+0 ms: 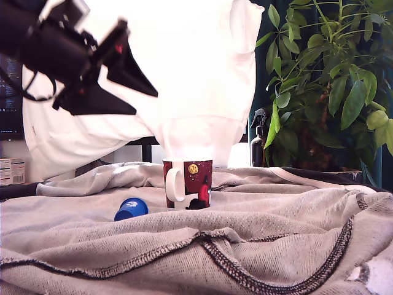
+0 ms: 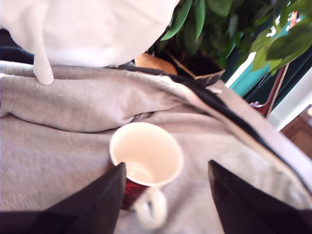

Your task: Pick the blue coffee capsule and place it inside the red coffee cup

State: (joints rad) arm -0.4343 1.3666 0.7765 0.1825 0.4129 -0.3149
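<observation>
**Tool raised and empty, capsule lying beside mug**

Tool [image 1: 144,101] high above the scene at the exterior view's left, black fingers [image 1: 132,72] spread wide apart, nothing held between them. Same spread in the wrist view [image 2: 165,195], dark fingertips [image 2: 105,200] flanking open air above grey cloth [image 1: 258,209].

Red coffee cup [image 1: 189,182] upright on the cloth, well below the tool and off toward the exterior view's right of it. White handle [image 1: 173,184] turned to the exterior view's left; yellow circle printed near the rim. From the wrist, white interior [image 2: 146,153] seen from above, apparently empty, lying just ahead of the gap between the fingers.

Blue coffee capsule [image 1: 131,208] tipped on its side on the cloth, well below the tool, just beside the cup on its handle side, apart from it. Not visible from the wrist.

Behind: white draped fabric [image 1: 184,74], leafy plant [image 1: 331,80], dark spray bottle [image 1: 258,141].
</observation>
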